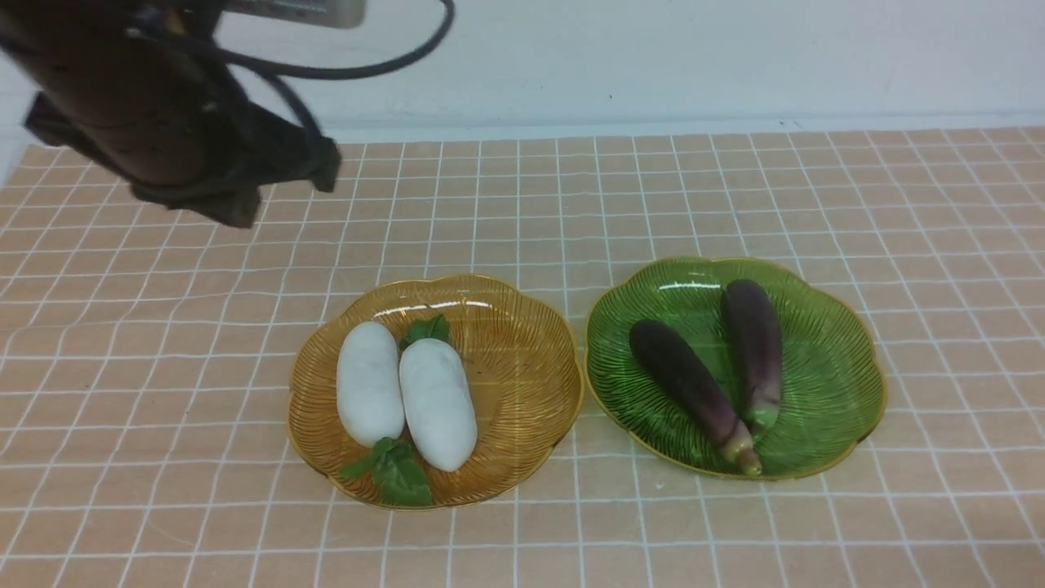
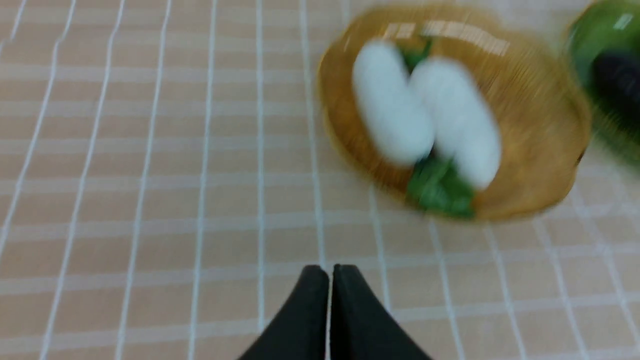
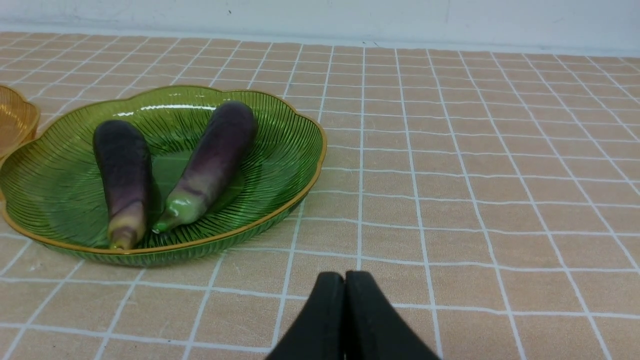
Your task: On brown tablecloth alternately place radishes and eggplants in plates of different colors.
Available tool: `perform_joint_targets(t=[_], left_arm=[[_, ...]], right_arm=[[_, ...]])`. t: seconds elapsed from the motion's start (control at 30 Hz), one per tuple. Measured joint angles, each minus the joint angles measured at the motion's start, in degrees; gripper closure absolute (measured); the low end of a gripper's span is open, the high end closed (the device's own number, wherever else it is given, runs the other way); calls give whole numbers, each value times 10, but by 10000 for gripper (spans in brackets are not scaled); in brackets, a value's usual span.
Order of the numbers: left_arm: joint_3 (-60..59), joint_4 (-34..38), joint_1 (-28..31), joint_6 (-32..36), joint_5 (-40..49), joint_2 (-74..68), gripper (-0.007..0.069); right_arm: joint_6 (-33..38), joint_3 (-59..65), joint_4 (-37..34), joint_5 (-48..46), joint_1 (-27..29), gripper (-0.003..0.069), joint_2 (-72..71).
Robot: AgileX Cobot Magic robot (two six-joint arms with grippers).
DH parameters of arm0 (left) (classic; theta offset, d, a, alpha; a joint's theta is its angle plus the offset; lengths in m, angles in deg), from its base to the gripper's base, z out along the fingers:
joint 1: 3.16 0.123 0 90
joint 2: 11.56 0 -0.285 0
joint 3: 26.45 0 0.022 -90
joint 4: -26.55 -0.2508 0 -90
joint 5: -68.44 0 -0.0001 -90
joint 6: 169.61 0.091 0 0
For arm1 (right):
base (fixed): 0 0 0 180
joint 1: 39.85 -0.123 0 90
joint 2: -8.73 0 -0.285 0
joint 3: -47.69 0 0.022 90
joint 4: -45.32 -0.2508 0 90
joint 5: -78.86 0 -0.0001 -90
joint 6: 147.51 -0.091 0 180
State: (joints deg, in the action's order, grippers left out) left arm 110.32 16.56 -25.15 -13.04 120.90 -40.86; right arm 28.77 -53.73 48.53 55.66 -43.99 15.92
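Note:
Two white radishes [image 1: 369, 384] [image 1: 437, 403] lie side by side in the amber plate [image 1: 522, 327]. Two purple eggplants [image 1: 690, 380] [image 1: 755, 347] lie in the green plate [image 1: 824, 367] just right of it. Both plates stand on the brown tablecloth [image 1: 163, 367]. My left arm [image 1: 163, 122] hangs over the cloth's far left, well back from the amber plate. The blurred left wrist view shows the left gripper [image 2: 330, 270] shut and empty, apart from the radishes [image 2: 390, 105]. The right gripper [image 3: 345, 275] is shut and empty over bare cloth, beside the green plate [image 3: 280, 150] and its eggplants [image 3: 215, 155].
A white wall [image 1: 653, 57] runs along the far edge of the cloth. A black cable [image 1: 367, 69] loops from the left arm. The amber plate's rim [image 3: 15, 120] shows at the edge of the right wrist view.

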Motion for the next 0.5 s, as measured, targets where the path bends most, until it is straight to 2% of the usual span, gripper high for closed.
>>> perform_joint_targets(t=[0.07, 0.23, 0.5], left_arm=[[-64, -11, 0, 0, -93, 45, 628], [-130, -17, 0, 0, -202, 93, 628], [-182, -20, 0, 0, -228, 109, 628]], right_arm=[[0, 0, 0, 0, 0, 676, 0], [0, 0, 0, 0, 0, 676, 0], [0, 0, 0, 0, 0, 676, 0]])
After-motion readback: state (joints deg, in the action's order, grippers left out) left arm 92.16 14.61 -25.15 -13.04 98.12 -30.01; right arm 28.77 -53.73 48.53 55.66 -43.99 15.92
